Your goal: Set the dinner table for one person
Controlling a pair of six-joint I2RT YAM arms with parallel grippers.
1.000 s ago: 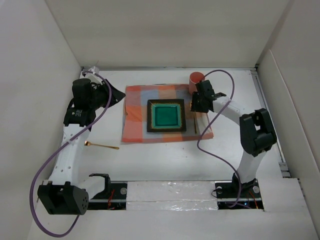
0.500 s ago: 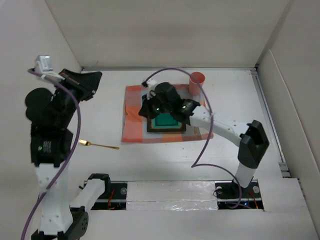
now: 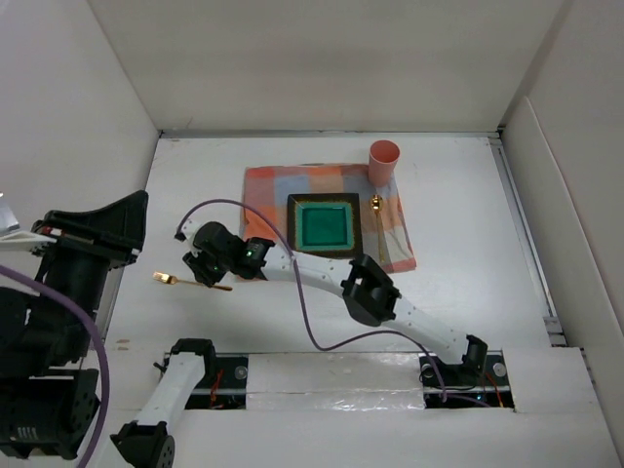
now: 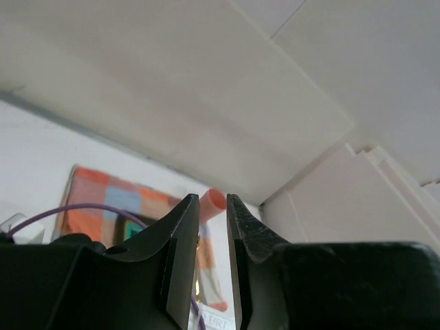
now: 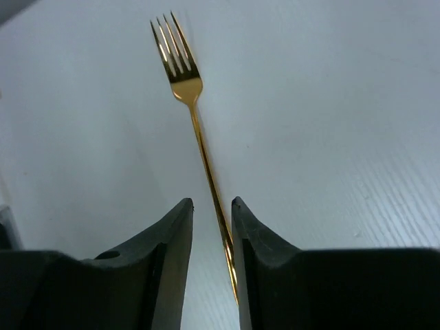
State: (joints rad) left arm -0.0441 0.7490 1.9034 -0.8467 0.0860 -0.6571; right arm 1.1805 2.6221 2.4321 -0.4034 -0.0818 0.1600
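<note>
Stretching toward 9 o'clock across the table (image 3: pixel 458 253), the right gripper (image 5: pixel 212 201) is straddling the fork (image 5: pixel 183 77) handle, fingers slightly apart and not pinching it. The fork is lying on bare tabletop at 8 o'clock of the plate (image 3: pixel 327 224), off the mat (image 3: pixel 268 210). A cup (image 3: pixel 383 161) is standing at 1 o'clock. The right arm is covering the mat's near-left corner. The left gripper (image 4: pixel 212 198), partly cut off, is showing a narrow empty slit.
</note>
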